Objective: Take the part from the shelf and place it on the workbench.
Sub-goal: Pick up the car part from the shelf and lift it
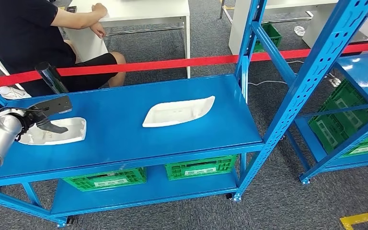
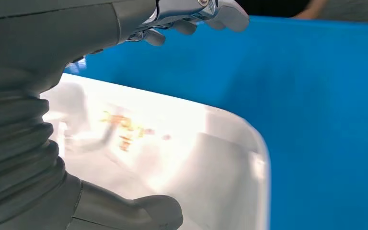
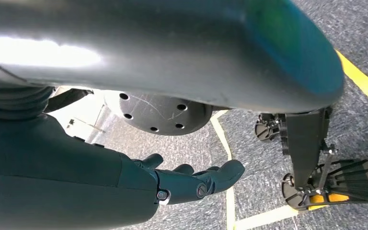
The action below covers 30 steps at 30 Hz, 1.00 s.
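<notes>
The left hand (image 1: 48, 115) reaches over the part (image 1: 57, 132), a shallow white moulded shell lying near the left edge of the blue shelf (image 1: 124, 139). Its fingers are spread above the shell and the thumb lies over its inside; no finger is clearly closed on it, so the hand looks open. In the left wrist view the part (image 2: 182, 158) sits flat on the shelf, glossy and thin-walled.

The likely trouble is a poor grip. The shell is smooth and shallow, so fingers closing on its rim could skid off or push it along the slick shelf toward the left edge. A one-sided pinch could also let it tip and drop as it lifts.

The right hand (image 3: 191, 179) hangs by the robot's side over grey carpet, fingers loosely apart and holding nothing.

A second white part (image 1: 178, 111) lies near the shelf's middle. Green crates (image 1: 199, 167) sit on the lower level. Behind a red tape (image 1: 172, 62), a person (image 1: 33, 38) sits at a white table (image 1: 139, 9).
</notes>
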Available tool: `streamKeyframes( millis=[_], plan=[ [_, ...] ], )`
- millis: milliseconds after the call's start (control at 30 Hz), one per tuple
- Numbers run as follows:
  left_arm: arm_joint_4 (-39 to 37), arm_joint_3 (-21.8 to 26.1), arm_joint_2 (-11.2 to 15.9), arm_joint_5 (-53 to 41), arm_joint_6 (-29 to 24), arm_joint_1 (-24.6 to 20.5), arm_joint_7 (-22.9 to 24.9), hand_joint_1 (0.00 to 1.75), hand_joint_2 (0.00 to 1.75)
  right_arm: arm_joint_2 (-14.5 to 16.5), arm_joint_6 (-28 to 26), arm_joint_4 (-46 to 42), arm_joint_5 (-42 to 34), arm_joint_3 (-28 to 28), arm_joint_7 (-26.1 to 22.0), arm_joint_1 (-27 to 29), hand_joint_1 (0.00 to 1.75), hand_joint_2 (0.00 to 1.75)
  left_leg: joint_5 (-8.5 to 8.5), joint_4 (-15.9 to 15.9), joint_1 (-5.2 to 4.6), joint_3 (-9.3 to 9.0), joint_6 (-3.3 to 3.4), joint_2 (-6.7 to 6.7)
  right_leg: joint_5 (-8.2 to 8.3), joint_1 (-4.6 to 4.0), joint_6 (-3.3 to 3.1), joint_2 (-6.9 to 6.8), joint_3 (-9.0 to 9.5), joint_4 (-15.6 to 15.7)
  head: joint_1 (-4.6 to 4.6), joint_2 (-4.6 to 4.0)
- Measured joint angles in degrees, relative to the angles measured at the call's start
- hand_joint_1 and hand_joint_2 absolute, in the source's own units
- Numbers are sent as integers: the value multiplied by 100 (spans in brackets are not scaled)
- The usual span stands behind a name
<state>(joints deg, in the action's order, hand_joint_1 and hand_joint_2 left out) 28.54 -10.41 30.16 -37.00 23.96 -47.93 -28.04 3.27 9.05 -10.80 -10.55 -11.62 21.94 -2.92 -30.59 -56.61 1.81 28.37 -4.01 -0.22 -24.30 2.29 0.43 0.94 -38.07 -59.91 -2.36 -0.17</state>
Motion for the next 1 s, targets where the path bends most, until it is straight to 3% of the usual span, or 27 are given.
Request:
streamKeyframes(
  millis=[167,300,433,733,1000],
  plan=[
    [901,327,-5,979,107,769,-352,0,175,-2,0,0,2,-5,1,7,0,0,-9,0,-2,-8,13,14,0,1,1,8,2,4,1,0],
    [1899,891,-134,1775,56,1604,-381,0,175,-3,0,-1,48,-5,1,13,0,0,-15,-1,-4,-10,21,22,-4,0,7,19,2,7,0,0],
    [2530,1348,-246,2077,47,2112,-344,0,175,-5,0,-1,85,-5,1,14,0,0,-18,-2,-4,-7,26,22,-5,1,8,18,3,10,1,0],
    [2811,1795,-286,1956,218,2355,-430,0,175,-17,0,-2,124,-5,1,8,0,0,-20,-3,-4,-7,29,16,-5,1,9,8,10,11,-1,0],
    [2677,1859,-242,1296,14,2354,-462,0,175,-23,0,-2,132,-5,1,7,0,0,-20,-4,-4,-8,29,13,-5,0,9,6,11,11,-1,0]
  ],
)
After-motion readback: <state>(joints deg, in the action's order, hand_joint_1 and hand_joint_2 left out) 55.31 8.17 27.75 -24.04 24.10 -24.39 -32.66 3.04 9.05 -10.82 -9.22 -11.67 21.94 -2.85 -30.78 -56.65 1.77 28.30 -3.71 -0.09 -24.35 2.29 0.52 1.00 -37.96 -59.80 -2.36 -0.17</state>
